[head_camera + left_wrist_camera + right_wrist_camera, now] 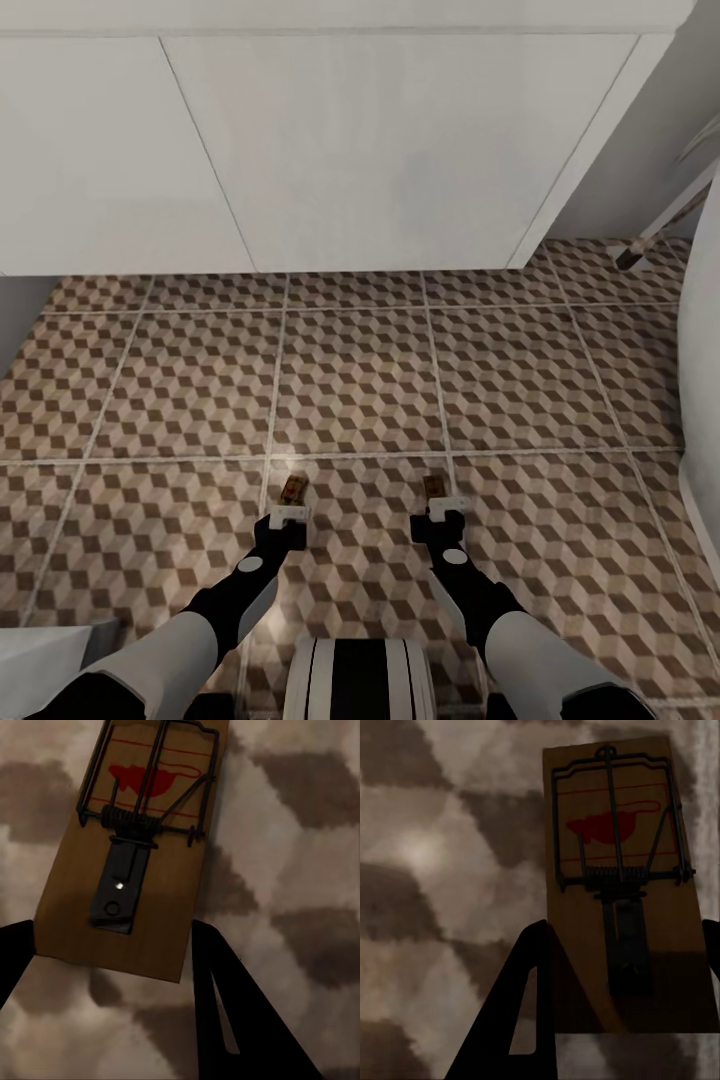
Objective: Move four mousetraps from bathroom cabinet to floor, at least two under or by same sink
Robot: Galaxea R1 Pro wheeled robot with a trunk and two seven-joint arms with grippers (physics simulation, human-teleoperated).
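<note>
Each end effector, left (290, 517) and right (445, 504), pinched a flat wooden mousetrap just above the cube-patterned tiled bathroom floor (360, 380): left mousetrap (135, 840), right mousetrap (622, 885). Both boards bore dark wire springs and a red mouse-shaped print, with no legible writing.

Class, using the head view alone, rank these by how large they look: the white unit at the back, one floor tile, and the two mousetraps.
1. White unit, largest.
2. Floor tile.
3. Left hand's mousetrap and right hand's mousetrap: tiny and alike in look, so unranked against each other.
</note>
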